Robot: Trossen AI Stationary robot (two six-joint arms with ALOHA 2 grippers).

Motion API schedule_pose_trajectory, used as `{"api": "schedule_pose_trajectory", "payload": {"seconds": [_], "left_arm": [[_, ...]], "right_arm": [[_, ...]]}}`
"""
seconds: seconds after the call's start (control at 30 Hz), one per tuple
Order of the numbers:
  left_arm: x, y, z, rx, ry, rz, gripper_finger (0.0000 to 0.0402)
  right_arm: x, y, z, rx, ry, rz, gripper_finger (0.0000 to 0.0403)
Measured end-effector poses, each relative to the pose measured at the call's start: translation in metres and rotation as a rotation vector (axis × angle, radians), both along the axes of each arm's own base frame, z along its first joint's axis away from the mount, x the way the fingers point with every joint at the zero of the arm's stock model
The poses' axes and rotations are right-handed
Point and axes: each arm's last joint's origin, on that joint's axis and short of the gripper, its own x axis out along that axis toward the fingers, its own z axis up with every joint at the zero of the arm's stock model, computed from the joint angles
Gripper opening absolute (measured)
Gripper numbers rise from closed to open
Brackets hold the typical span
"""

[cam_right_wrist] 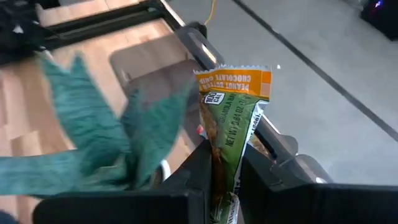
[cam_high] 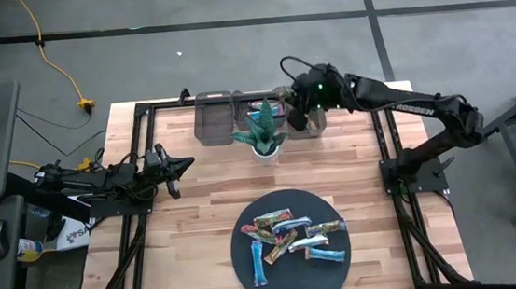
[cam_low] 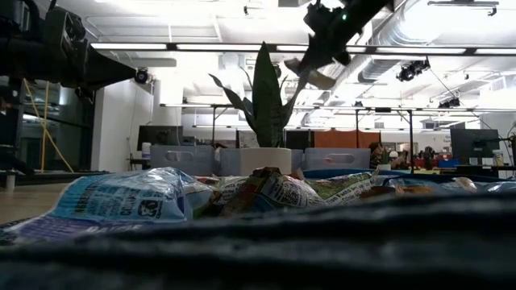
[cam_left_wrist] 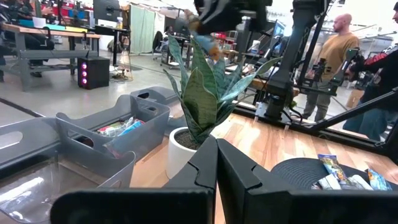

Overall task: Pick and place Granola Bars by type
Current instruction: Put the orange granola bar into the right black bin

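My right gripper has its two dark fingers clamped on one green-and-orange foil-wrapped granola bar, which stands upright between them, orange end uppermost. In the high view this gripper hangs over the far side of the table, above the grey plastic sorting bins and just beside the green spiky plant in its white pot. Which compartment lies directly beneath, I cannot tell. A middle compartment already holds a few wrapped bars.

The remaining granola bars, a loose pile of shiny blue, green and brown wrappers, lie on the round dark plate at the near edge of the pale wooden table, well apart from the bins.

My left gripper waits low at the left side of the table, its fingers pressed together and holding nothing. People stand in the room beyond the table.
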Motion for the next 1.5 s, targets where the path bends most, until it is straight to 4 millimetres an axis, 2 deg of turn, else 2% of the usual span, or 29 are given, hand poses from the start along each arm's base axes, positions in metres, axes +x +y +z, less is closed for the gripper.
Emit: {"api": "schedule_pose_trajectory", "payload": {"seconds": [0.4,0.7,1.1,1.3,1.5], "left_arm": [[0.000,0.000,0.000,0.000,0.000,0.000,0.0001],[0.000,0.000,0.000,0.000,0.000,0.000,0.0001],[0.000,0.000,0.000,0.000,-0.001,0.000,0.0001],[0.000,0.000,0.000,0.000,0.000,0.000,0.0001],[0.000,0.000,0.000,0.000,-0.001,0.001,0.0001]], "right_arm": [[0.004,-0.061,-0.051,0.127,0.105,-0.145,0.0040],[0.000,-0.093,-0.094,0.282,0.198,-0.299,0.0037],[-0.018,-0.110,-0.120,0.419,0.279,-0.446,0.0037],[-0.027,-0.105,-0.137,0.451,0.327,-0.472,0.0040],[-0.029,-0.103,-0.140,0.457,0.345,-0.474,0.0052]]}}
